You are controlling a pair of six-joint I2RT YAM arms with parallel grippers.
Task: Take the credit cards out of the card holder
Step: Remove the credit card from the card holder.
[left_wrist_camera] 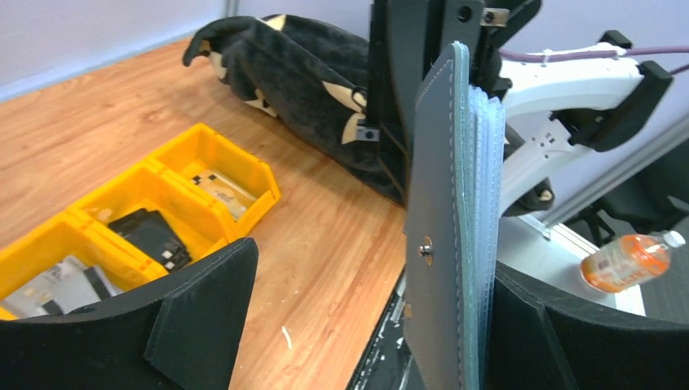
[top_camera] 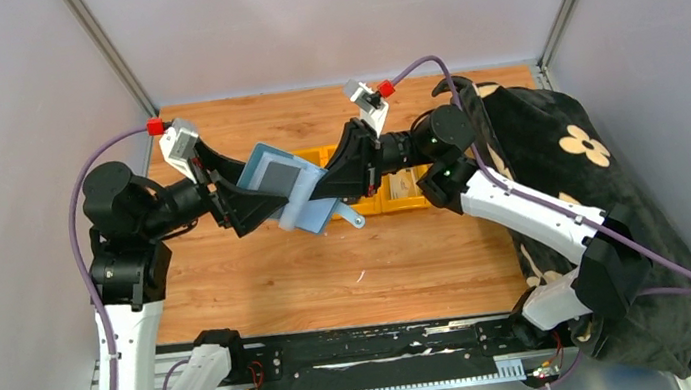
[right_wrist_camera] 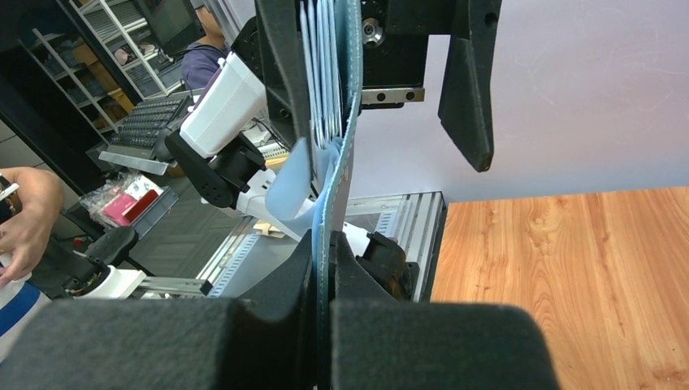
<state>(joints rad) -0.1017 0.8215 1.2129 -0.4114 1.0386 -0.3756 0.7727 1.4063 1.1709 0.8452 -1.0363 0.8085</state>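
The right claw (right_wrist_camera: 325,252) pinched shut on the stitched, flat slate-blue card holder (top_camera: 284,183), held edge-up, tab end slanting near-right. The left claw (left_wrist_camera: 378,268) gaped wide around it.

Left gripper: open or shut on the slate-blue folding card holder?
Open. The left gripper has its fingers wide apart around the slate-blue card holder; the right gripper clamps it.

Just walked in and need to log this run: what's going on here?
The right claw is clamped shut on the card holder, holding it in the air above the table. The left claw stands wide open astride its other end, gripping nothing. Thin edges of the credit cards show inside; others already lie in the yellow tray.
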